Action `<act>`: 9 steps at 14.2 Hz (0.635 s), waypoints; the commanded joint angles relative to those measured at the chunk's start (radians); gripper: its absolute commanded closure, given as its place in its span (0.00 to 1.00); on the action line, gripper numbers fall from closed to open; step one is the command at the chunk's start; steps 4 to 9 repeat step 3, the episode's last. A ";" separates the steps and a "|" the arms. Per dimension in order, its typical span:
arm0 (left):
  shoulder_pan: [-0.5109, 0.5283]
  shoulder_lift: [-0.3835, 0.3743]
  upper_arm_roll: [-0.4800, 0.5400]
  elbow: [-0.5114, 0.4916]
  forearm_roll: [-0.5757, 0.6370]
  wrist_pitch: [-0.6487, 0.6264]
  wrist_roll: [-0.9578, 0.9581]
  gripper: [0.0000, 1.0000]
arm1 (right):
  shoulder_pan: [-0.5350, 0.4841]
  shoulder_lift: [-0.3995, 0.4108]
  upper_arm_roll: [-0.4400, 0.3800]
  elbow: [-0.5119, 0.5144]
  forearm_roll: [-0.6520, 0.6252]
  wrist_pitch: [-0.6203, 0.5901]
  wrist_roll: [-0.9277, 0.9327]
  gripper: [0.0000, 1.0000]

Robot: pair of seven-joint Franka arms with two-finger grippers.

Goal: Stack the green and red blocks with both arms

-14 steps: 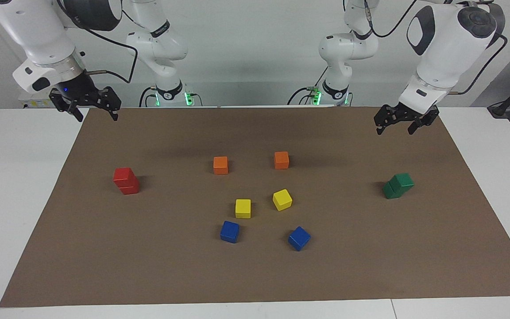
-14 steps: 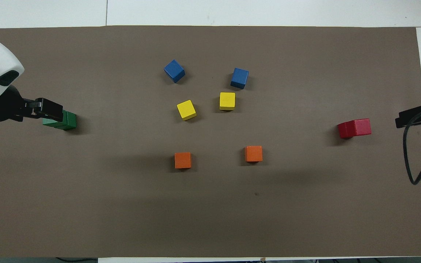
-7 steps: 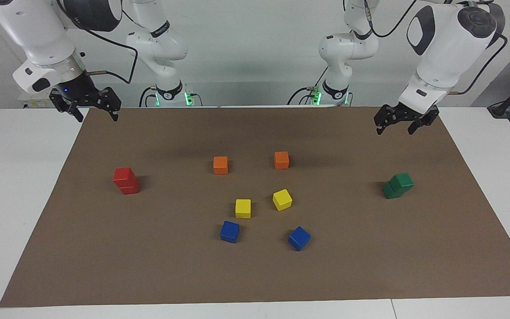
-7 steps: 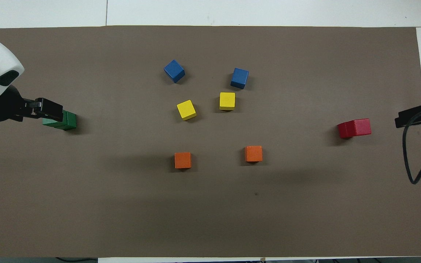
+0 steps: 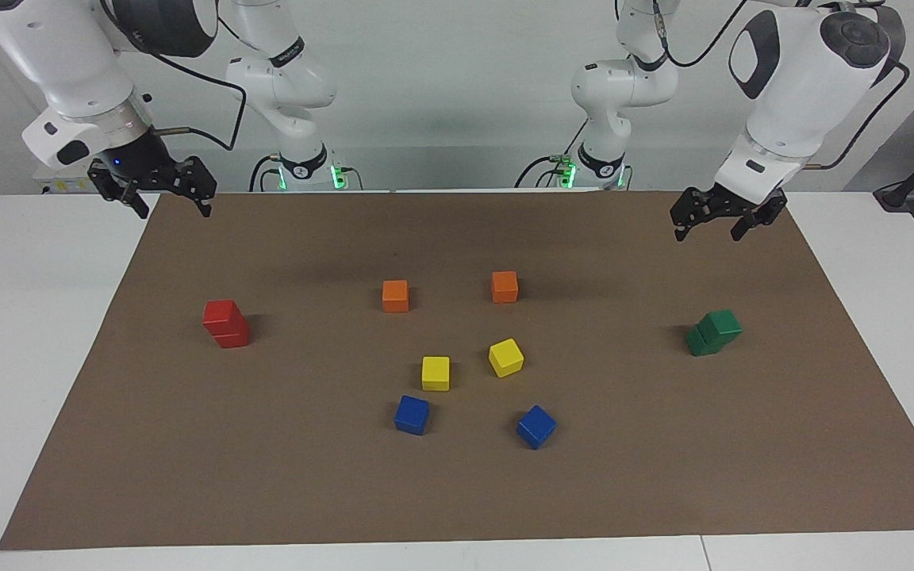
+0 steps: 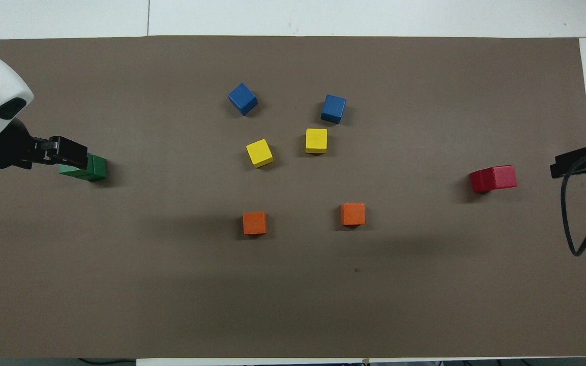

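Facing view shows a white surface (image 5: 44,333) under a brown mat (image 5: 457,492), before a pale wall (image 5: 441,95). Red blocks (image 5: 226,323) stand stacked toward the right arm's end, green blocks (image 5: 713,332) toward the left arm's. Left end effector (image 5: 717,226) and right end effector (image 5: 162,200) hang open, empty, over the mat's left and right sides.

Blocks, all colours: no lettering, numbers or labels on any visible face.
Brown mat (image 5: 457,492): plain, no print or marks that read as text.
White table (image 5: 28,317): no signs or stickers visible.
Arm links near the bases: a dark band carries small pale lettering (image 5: 289,52), too small to read.
Arm bases: green lights only, no readable figures.
Back wall: bare, no signage.
Overall: nothing legible in either view.
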 commanded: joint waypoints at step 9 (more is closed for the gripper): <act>-0.015 -0.011 0.012 -0.002 -0.005 -0.009 -0.003 0.00 | -0.008 0.011 0.008 0.019 0.010 -0.017 0.018 0.00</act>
